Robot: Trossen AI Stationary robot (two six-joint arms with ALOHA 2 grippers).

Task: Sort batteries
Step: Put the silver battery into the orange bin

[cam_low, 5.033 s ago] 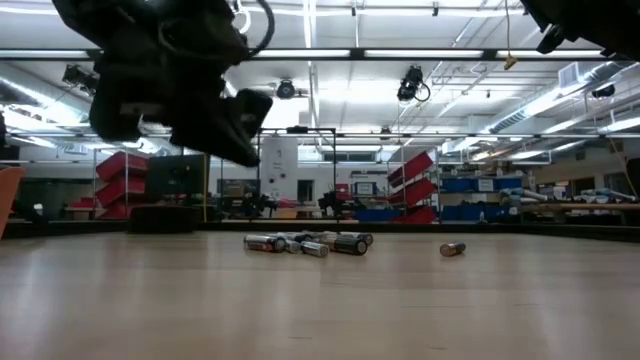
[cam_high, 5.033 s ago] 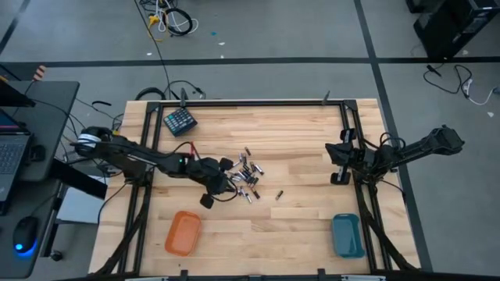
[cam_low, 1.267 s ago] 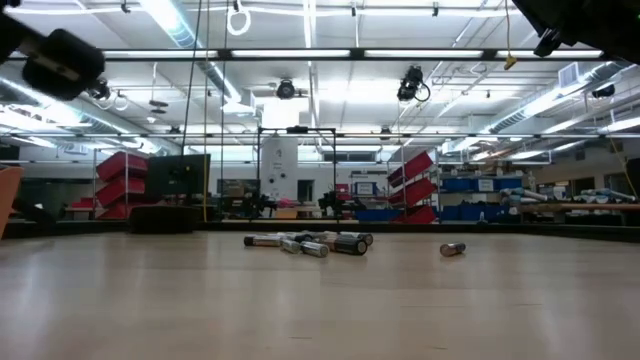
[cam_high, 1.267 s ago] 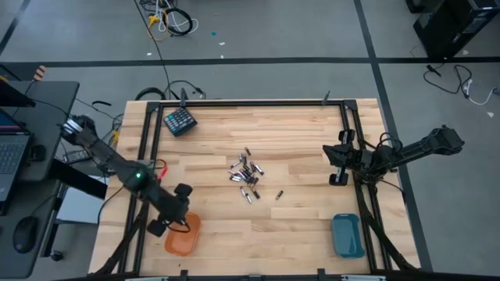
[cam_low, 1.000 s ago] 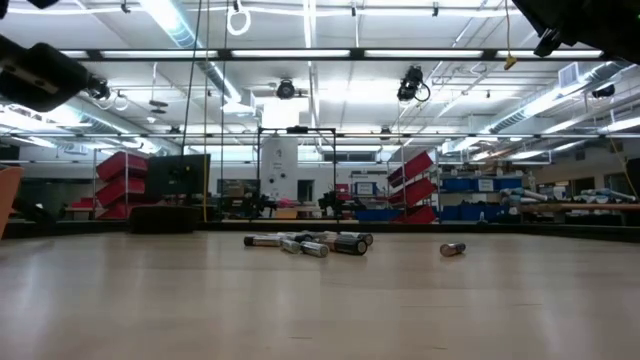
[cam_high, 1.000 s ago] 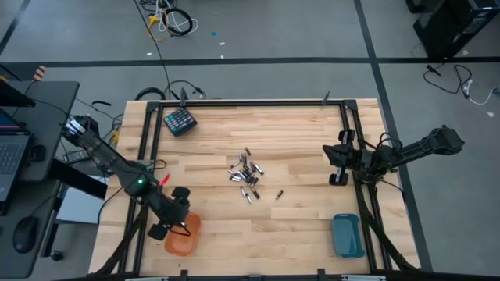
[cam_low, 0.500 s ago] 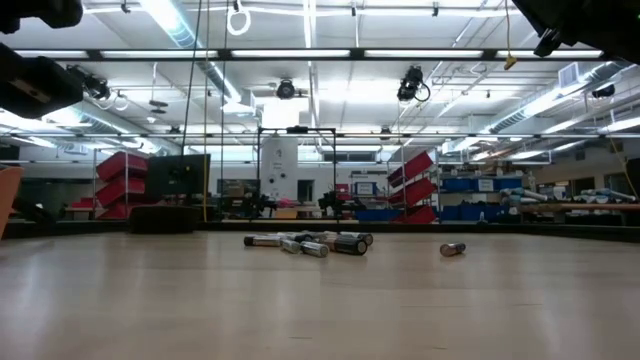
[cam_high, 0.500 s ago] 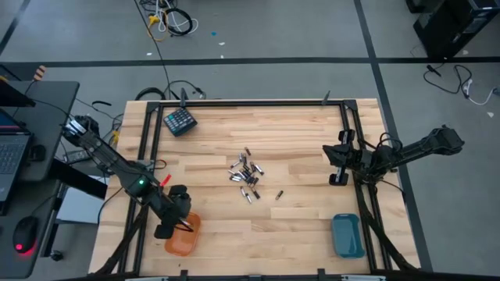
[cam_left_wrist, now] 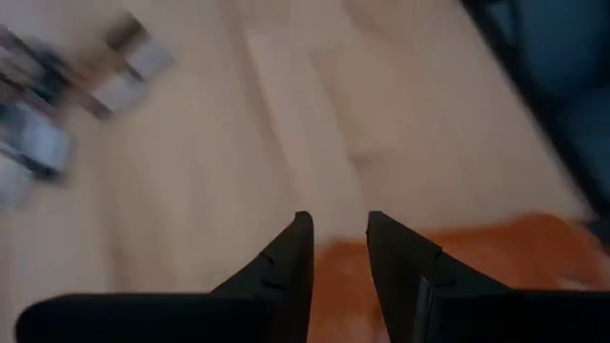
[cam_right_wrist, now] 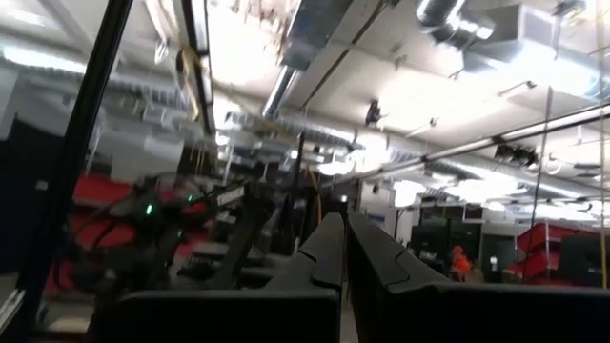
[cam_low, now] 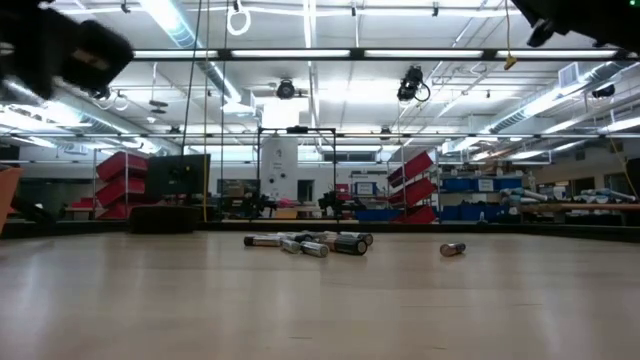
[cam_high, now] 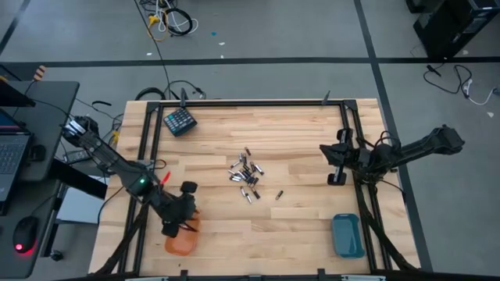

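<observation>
left tool (cam_high: 184,225) (apart) shifted over orange tray (cam_high: 181,242)

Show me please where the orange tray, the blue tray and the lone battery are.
orange tray (cam_high: 181,242): high view, its bare front part.
blue tray (cam_high: 347,236): high view, its middle.
lone battery (cam_high: 278,194): high view, its body, apart from the pile.

batteries (cam_high: 247,178), clustered mid-table, lying flat

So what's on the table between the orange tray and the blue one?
Nothing: in the high view, only bare wood lies between the orange tray and the blue tray. The batteries lie farther back.
</observation>
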